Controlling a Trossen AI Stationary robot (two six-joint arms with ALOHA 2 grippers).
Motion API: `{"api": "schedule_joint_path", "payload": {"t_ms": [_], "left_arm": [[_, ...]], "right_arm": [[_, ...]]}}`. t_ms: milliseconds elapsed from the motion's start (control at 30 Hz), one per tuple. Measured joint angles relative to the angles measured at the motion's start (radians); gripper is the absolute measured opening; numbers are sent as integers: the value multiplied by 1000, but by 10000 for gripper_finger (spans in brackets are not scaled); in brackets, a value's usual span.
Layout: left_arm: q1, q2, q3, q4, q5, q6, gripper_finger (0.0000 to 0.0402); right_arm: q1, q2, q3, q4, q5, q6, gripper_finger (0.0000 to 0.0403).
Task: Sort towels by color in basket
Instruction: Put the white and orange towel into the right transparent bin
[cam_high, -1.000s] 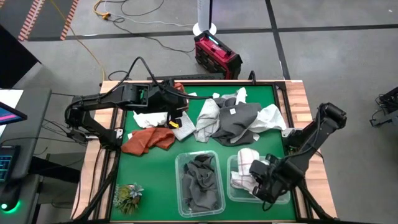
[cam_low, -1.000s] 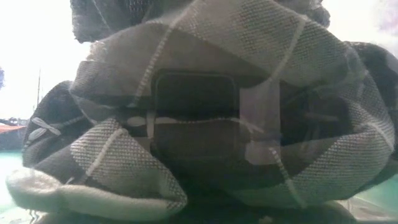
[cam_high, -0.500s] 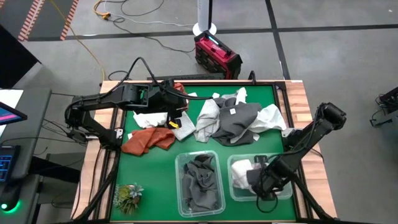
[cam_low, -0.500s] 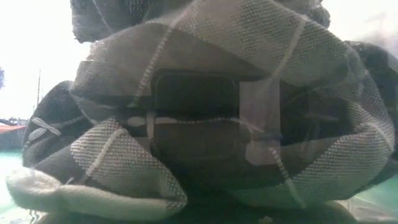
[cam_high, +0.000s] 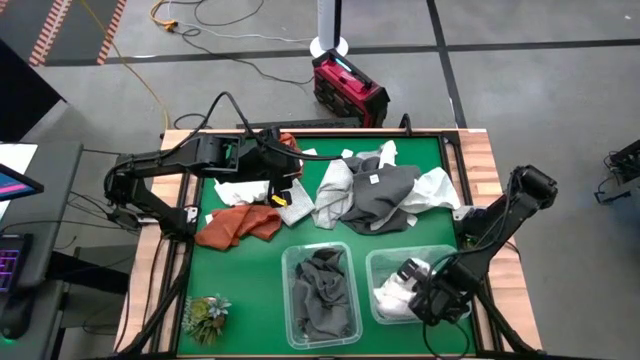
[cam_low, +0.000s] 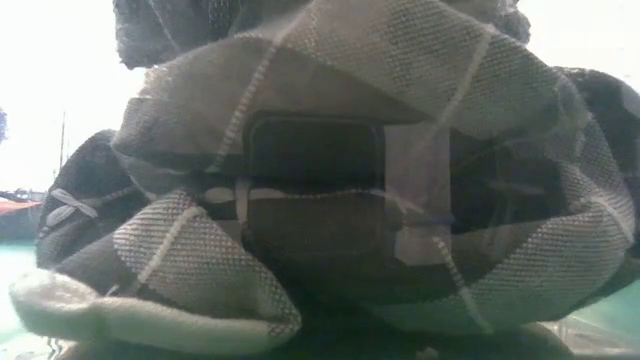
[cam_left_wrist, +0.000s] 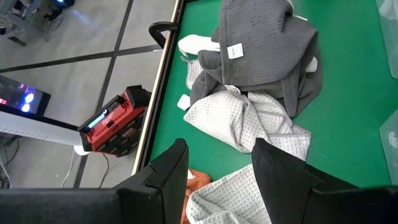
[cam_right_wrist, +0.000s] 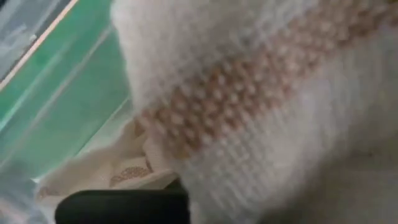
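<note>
The right gripper (cam_high: 418, 292) has drawn back toward the desk's (cam_high: 250, 260) near edge, deeper into the right-hand clear bin (cam_high: 448, 258), its jaws clamped on the white towel (cam_high: 398, 296), bunched there with no clear long axis. The dark grey towel (cam_high: 322, 290) fills the neighbouring bin (cam_high: 288, 262). The left gripper (cam_high: 283, 192) hovers, jaws apart, over the loose towel pile (cam_high: 375, 190), which sprawls across the desk's far side.

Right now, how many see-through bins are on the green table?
2: the left bin holds dark grey towels; the right bin, beside it, holds white towels. None looks hidden.
</note>
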Motion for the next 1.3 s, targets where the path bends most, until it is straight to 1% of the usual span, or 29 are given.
{"api": "schedule_joint_path", "payload": {"t_ms": [133, 267, 333, 500, 633, 767, 1033, 1167, 1300], "left_arm": [[0, 0, 0, 0, 0, 0, 167], [0, 0, 0, 0, -1, 8, 167], [0, 0, 0, 1, -1, 8, 167], [0, 0, 0, 1, -1, 8, 167], [0, 0, 0, 1, -1, 8, 167], [0, 0, 0, 1, -1, 27, 167], [0, 0, 0, 2, 0, 109, 167], [0, 0, 0, 2, 0, 120, 167], [0, 0, 0, 1, 0, 120, 167]], "right_arm": [[-14, 0, 1, 0, 0, 5, 39], [-44, 0, 1, -1, 0, 103, 41], [-60, 0, 1, -1, 0, 102, 39], [-89, 0, 1, -49, 0, -150, 34], [-112, 0, 1, -83, 41, -278, 40], [-129, 0, 1, -76, 44, -412, 37], [-136, 1, -32, -62, 34, -565, 32], [-136, 1, -97, -20, -7, -603, 34], [-139, 1, -161, 31, -16, -616, 33]]}}
